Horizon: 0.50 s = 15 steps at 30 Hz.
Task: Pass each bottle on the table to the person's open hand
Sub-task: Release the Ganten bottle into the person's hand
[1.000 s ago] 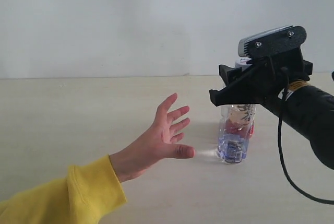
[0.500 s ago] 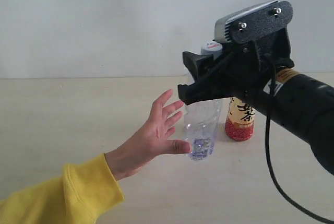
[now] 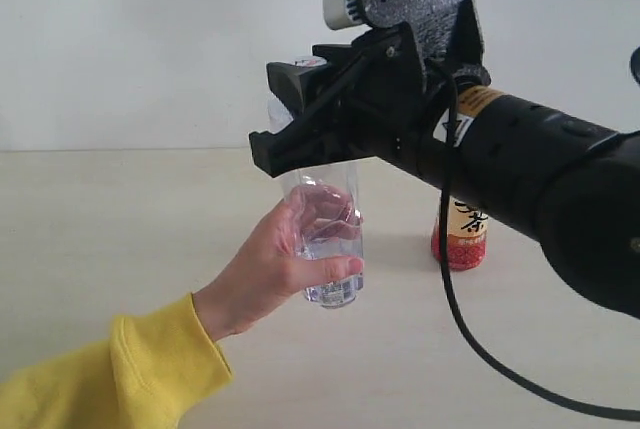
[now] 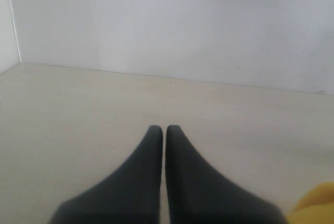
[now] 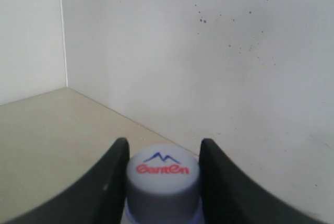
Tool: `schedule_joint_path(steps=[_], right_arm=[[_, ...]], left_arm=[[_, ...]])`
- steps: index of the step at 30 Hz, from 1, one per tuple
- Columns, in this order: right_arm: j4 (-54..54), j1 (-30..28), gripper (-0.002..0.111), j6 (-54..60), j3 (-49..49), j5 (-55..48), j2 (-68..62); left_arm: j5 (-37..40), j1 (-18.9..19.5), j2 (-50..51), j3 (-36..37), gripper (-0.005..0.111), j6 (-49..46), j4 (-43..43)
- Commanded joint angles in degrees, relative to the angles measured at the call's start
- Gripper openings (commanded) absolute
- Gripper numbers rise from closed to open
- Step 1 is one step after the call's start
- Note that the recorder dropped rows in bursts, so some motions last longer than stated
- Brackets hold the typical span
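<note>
Tall bluish bottle (image 3: 338, 279) within right end effector (image 5: 164, 150)

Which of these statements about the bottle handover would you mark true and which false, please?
1. The right gripper grips the clear bottle at its white cap. True.
2. The person's hand lies flat, apart from every bottle. False: its fingers curl around the clear bottle's body.
3. The yellow-labelled bottle stands upright on the table. True.
4. The left gripper is spread wide open. False: its fingers are closed together with nothing between them.
</note>
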<state>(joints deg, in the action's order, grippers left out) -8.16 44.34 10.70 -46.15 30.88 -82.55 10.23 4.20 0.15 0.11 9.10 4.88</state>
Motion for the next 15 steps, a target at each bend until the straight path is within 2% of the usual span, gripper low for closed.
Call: schedule_joint_path(steps=[1,2,5,6,7,12,15], right_arm=[[2.9,0.1,0.017,-1.7,-0.9,-0.3,-1.1],[3.0,0.1,0.028,-1.7,-0.9,-0.3,-1.5],[2.0,0.1,0.073,-1.8,-0.9,0.8,-1.6],[0.6,0.1,0.080,-1.2,-0.9,1.7,-1.5],[-1.6,0.1,0.083,0.5,-0.9,2.8,-1.3],[-13.6,0.1,0.079,16.4,-0.9,3.2,2.2],[-28.7,-1.2,0.079,31.1,-0.9,1.7,5.4]], left_arm=[[0.0,0.0,-0.2,-0.1,0.004,0.1,0.0],[0.0,0.0,-0.2,-0.1,0.004,0.1,0.0],[0.0,0.0,-0.2,-0.1,0.004,0.1,0.0],[0.0,0.0,-0.2,-0.1,0.004,0.1,0.0],[0.0,0.0,-0.2,-0.1,0.004,0.1,0.0],[0.0,0.0,-0.2,-0.1,0.004,0.1,0.0],[0.0,0.0,-0.2,-0.1,0.004,0.1,0.0]])
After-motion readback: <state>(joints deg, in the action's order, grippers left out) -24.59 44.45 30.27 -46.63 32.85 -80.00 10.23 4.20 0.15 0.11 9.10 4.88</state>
